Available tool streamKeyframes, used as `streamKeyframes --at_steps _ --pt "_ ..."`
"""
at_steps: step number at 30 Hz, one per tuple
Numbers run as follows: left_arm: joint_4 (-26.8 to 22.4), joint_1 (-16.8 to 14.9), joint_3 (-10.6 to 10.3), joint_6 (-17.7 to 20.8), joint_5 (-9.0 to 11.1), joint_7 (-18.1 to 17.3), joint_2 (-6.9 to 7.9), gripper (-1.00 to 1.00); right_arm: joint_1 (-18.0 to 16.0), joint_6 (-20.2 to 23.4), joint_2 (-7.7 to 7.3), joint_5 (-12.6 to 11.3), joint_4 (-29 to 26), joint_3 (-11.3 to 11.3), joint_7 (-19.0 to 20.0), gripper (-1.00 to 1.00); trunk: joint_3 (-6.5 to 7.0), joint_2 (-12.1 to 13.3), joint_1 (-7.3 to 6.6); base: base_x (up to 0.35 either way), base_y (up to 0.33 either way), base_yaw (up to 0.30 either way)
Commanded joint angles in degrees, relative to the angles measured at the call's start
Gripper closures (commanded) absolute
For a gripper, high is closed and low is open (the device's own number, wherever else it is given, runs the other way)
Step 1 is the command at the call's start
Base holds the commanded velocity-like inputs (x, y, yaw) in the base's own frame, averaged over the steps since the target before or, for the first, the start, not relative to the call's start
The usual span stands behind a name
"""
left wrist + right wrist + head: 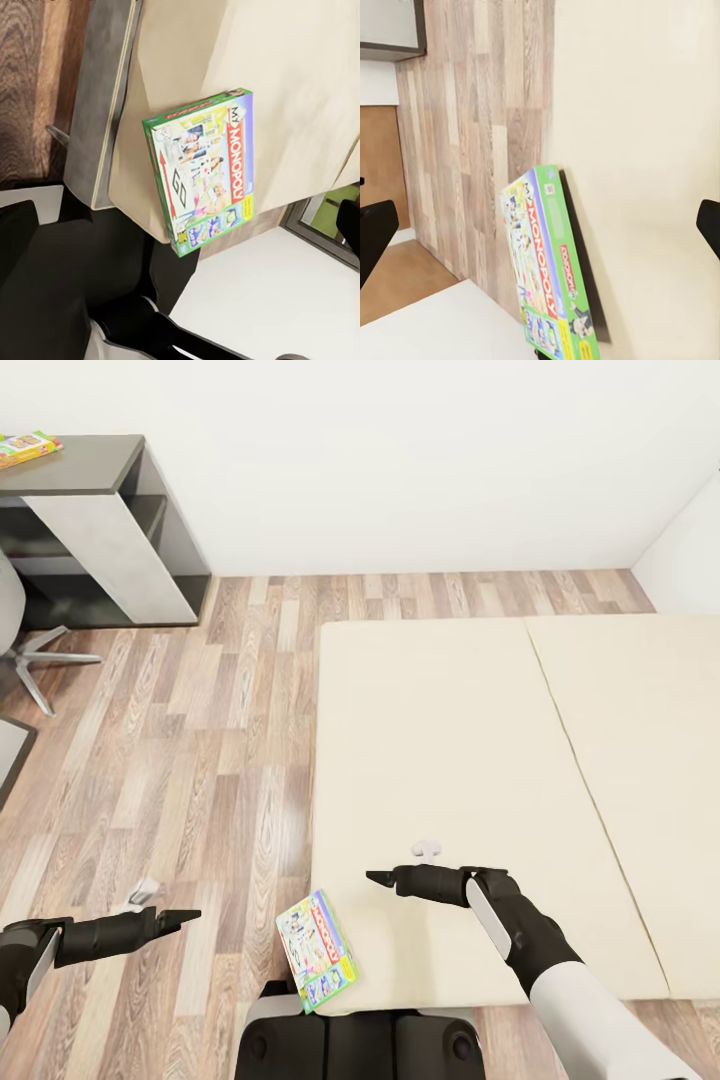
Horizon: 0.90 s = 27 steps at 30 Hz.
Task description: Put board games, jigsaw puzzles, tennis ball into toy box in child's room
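A board game (316,950) with a green rim and "My Monopoly" print rests at the near left corner of the bed (480,760), tilted and jutting past the mattress edge. It also shows in the left wrist view (202,169) and the right wrist view (547,270). My left gripper (190,913) hovers over the floor to the game's left, open and empty. Over the mattress just beyond the game, my right gripper (372,877) is open and empty too. Another board game (28,448) lies on the table (100,465) at the far left.
Wood-plank floor (200,740) runs between the bed and the table. A swivel chair (30,650) stands at the left edge by the table. White walls close off the far side. My own base (360,1045) sits right against the bed's near edge.
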Motion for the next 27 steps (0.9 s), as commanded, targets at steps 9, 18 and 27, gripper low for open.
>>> streamKeyframes --at_steps 9,18,27 --pt "-0.06 -0.04 0.41 0.57 -0.61 -0.78 -0.06 -1.0 -0.02 0.4 -0.18 -0.49 0.04 0.01 -0.04 -1.0 0.78 -0.09 0.04 0.0 0.0 0.0" --pt "-0.04 -0.04 0.37 0.6 -0.57 -0.95 -0.08 -1.0 -0.02 0.32 -0.13 -0.56 0.54 0.01 -0.14 -1.0 1.63 -0.09 0.04 0.0 0.0 0.0" --pt "-0.04 -0.04 0.39 0.64 -0.54 -1.03 0.07 -1.0 -0.02 0.37 -0.23 -0.56 0.49 -0.07 -0.14 -1.0 2.48 -0.09 0.04 0.0 0.0 0.0"
